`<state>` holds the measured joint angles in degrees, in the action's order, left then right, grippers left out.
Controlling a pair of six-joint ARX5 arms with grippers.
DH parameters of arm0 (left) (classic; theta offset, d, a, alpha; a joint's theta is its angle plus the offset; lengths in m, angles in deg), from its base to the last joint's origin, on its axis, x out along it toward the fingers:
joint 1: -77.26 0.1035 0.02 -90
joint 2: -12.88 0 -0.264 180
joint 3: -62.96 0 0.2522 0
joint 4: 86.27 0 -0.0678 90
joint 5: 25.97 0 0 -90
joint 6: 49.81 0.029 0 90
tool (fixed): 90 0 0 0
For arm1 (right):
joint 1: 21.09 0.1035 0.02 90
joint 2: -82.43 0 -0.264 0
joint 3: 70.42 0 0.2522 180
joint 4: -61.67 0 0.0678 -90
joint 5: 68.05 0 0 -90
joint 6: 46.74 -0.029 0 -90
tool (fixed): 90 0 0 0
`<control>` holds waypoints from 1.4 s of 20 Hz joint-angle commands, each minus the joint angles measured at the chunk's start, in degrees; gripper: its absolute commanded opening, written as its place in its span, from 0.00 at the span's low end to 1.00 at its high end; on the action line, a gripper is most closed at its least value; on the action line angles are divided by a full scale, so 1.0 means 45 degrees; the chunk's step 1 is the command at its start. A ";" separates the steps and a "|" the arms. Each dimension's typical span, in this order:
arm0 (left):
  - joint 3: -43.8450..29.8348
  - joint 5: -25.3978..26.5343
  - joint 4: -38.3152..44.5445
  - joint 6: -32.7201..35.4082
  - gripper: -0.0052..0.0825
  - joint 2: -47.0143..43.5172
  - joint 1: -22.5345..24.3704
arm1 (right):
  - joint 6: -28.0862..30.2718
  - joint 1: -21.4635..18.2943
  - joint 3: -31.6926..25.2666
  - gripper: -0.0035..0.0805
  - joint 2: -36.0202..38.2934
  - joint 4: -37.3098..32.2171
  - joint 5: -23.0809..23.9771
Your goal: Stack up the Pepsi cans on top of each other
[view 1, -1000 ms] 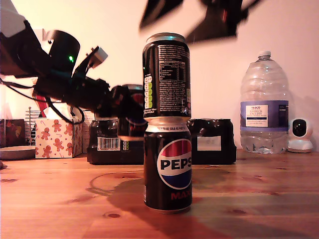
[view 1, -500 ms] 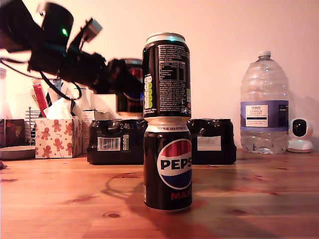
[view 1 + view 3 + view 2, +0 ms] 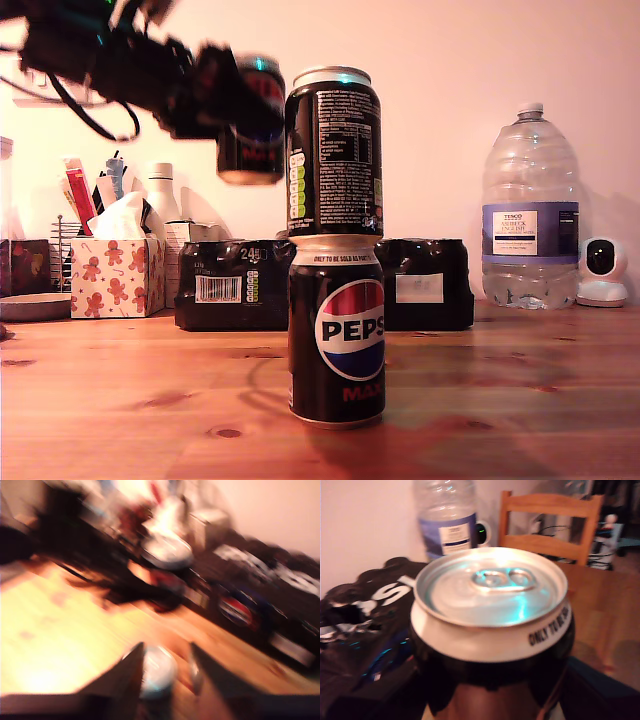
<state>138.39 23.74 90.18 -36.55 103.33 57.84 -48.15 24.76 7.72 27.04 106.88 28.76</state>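
Note:
Two Pepsi cans stand stacked on the wooden table (image 3: pixel 120 400) in the middle of the exterior view: the lower can (image 3: pixel 336 340) shows its logo and the upper can (image 3: pixel 334 150) its white text. A third can (image 3: pixel 258 155) hangs in the air just off the upper can, toward the exterior view's left and at about its height. My first gripper (image 3: pixel 240 115) is shut on it, and its silver top (image 3: pixel 490 582) fills the first wrist view. My second gripper (image 3: pixel 166 652) is open high above the stack, whose top (image 3: pixel 157 672) shows between its fingers. That gripper is outside the exterior view.
Behind the stack lies a black shrink-wrapped multipack (image 3: pixel 230 285). A big water bottle (image 3: pixel 530 215) and a small white camera (image 3: pixel 603 270) stand at the exterior view's right. A gingerbread-print tissue box (image 3: pixel 115 275) and a pen rack are at its left. A wooden chair (image 3: pixel 545 525) stands beyond the table.
My first arm has lifted the third can from beside the lower can to the upper can's height. The second gripper has left the top of the exterior view.

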 commanded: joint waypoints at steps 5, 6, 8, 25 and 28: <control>0.0044 -0.0335 -0.0432 -0.0330 0.40 -0.1370 -0.0073 | 0.0107 0.0034 -0.0015 0.03 0.1311 0.1632 0.0957; 0.0049 -0.0335 -0.0627 -0.0330 0.40 -0.1579 -0.0131 | 0.0102 0.0034 -0.0131 0.03 0.1642 0.1637 0.0962; 0.0049 -0.0335 -0.0869 -0.0403 0.40 -0.1919 -0.0253 | 0.0087 0.0034 -0.0602 0.03 0.2404 0.1462 0.1156; 0.0049 -0.0321 -0.1316 -0.1292 0.40 -0.2973 -0.1938 | 0.0287 -0.0039 -0.7077 0.03 0.6368 -0.1355 0.1943; 0.0063 -0.0316 -0.1316 -0.1292 0.40 -0.3264 -0.2215 | -0.0083 -0.0180 -0.7213 0.03 0.6387 -0.1545 0.1943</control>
<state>138.37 22.78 82.45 -42.13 91.99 48.33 -47.67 24.28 -24.41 55.32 100.97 37.48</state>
